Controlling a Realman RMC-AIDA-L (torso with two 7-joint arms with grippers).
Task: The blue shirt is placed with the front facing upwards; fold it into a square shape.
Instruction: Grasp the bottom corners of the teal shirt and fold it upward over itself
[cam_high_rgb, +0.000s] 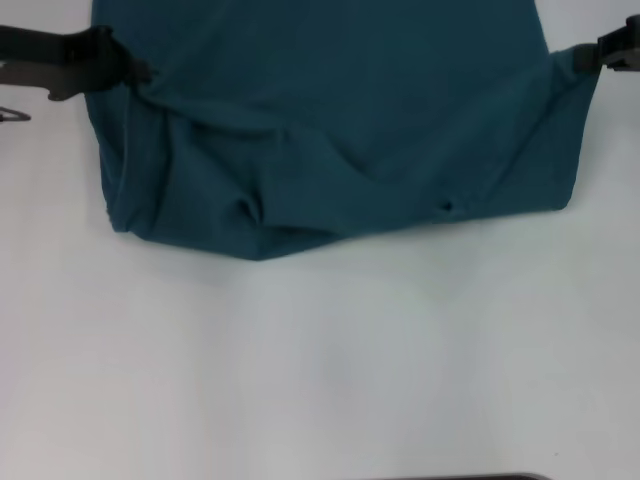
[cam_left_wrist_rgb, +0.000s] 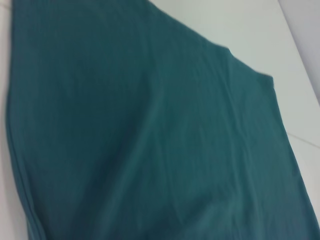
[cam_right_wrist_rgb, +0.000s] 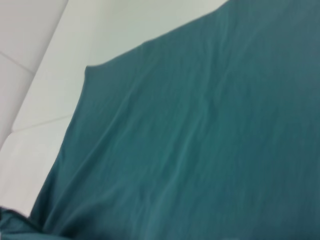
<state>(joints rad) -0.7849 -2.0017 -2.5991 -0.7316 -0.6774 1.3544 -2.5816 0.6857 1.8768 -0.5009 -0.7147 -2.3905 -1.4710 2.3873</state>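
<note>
White and bare across the lower half of the head view, the bench (cam_high_rgb: 320, 380) carries the blue shirt (cam_high_rgb: 340, 130) along the top of the frame, where the dark teal cloth runs out past the upper edge. No lettering shows on the visible fabric, so the plain side appears to be outward here.

At the upper left, the left end effector (cam_high_rgb: 135, 68) is clamped on the shirt's side edge, and the cloth puckers and pulls toward it. At the upper right, the right end effector (cam_high_rgb: 592, 55) pinches the opposite edge, drawing that corner into a taut point. Between the two grips the fabric sags into soft folds, with a rounded lower edge resting on the bench near the middle of the frame.

Holding both sides at once likely keeps the garment spread while a fold is carried over, so the layers land evenly instead of bunching. Both wrist views show only a broad sweep of teal cloth (cam_left_wrist_rgb: 150, 140) against the white surface (cam_right_wrist_rgb: 45, 60), consistent with the arms being close above the fabric.
</note>
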